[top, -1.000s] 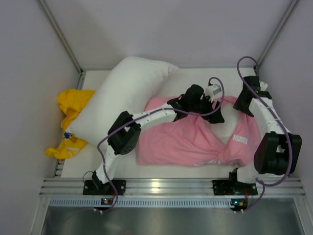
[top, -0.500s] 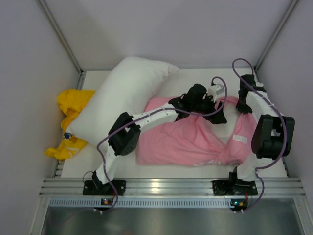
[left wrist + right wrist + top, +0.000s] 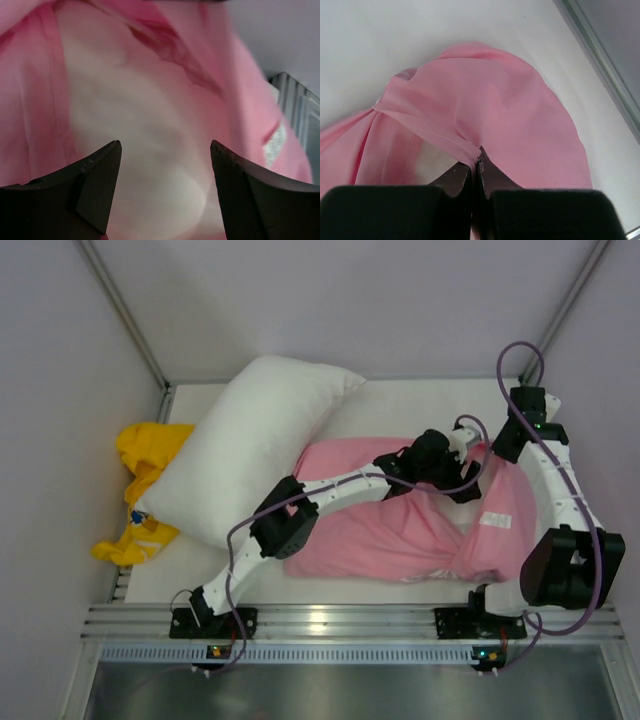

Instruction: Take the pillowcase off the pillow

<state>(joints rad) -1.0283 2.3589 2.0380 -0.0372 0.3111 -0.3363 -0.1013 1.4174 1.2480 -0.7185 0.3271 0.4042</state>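
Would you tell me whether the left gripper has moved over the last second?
Yes. The left gripper has shifted right over the pillowcase, farther from the plain white pillow at the back left.

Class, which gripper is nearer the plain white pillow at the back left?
Left. The left gripper hovers open over the pillowcase, right of the white pillow; the right gripper pinches that case farther right.

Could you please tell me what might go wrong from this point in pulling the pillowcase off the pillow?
1. The right end effector is shut on only a thin fold of hem on the pillowcase, right at its tip; a firm pull could probably slip the fabric free.
2. The left end effector hangs open over the exposed pillow, gripping nothing, so the pillow may drag along with the case instead of staying put.
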